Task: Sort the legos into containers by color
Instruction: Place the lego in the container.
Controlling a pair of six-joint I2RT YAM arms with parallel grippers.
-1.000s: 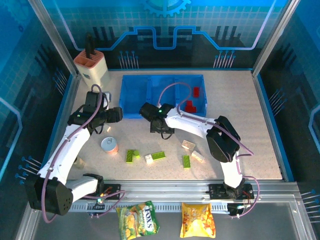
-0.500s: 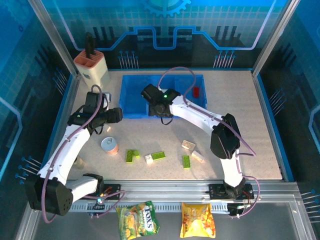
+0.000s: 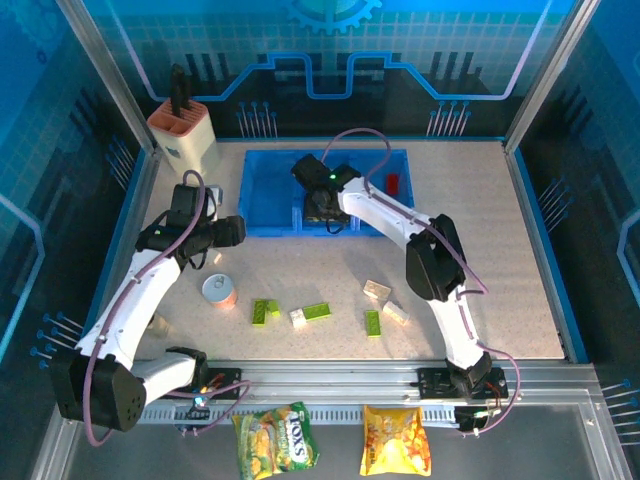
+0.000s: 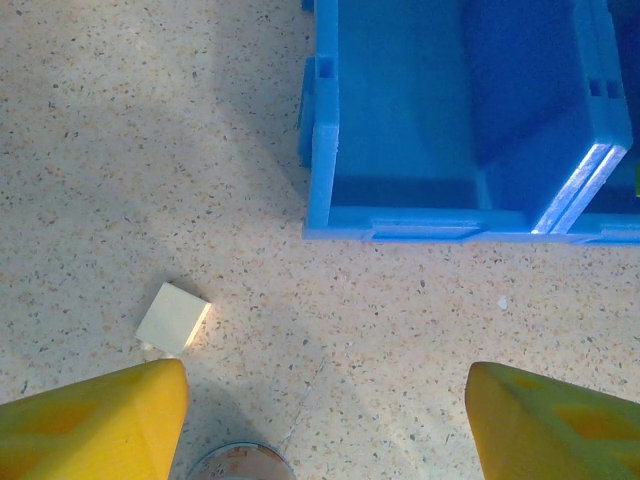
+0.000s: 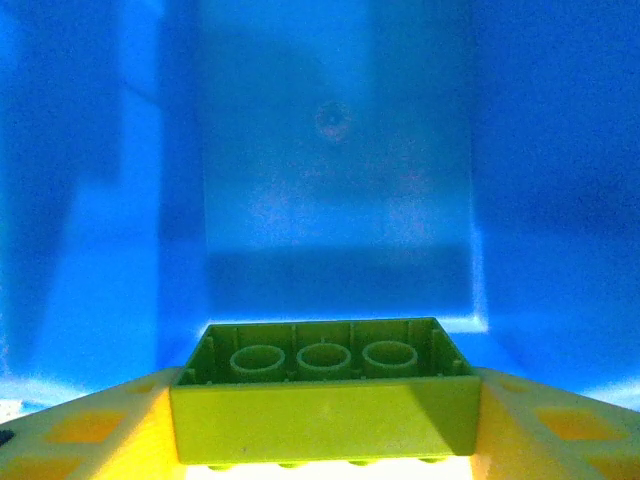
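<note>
Right hand [image 5: 325,440] is clamped on a lime green lego [image 5: 322,385]. One of my yellow fingers [image 5: 90,435] presses each short end, and the brick's hollow underside, with its three round tubes, faces my wrist camera. Beyond the brick I see the floor and walls of one compartment of the blue tray [image 5: 335,180]. From above, my right hand [image 3: 322,205] sits over the middle compartment, close to the near wall of the blue tray [image 3: 262,228]. A red lego [image 3: 392,182] lies in the right compartment, by its far wall.

My left hand [image 3: 232,230] hovers over the bench [image 3: 500,250], just beside the tray's near left corner. In its wrist view the left hand [image 4: 325,430] has its fingers well apart with nothing between them. A white lego [image 4: 172,318] lies flat on the bench just ahead of the left finger, apart from the tray wall [image 4: 325,200]. The rim of a round can [image 4: 240,462] shows at the bottom edge between the fingers.

Nearer my bases, loose bricks lie scattered on the bench. There are green legos [image 3: 318,311] right of the can [image 3: 218,290], and cream legos [image 3: 377,290] further right. A beige knife block [image 3: 185,135] stands at the far left corner, apart from the tray.
</note>
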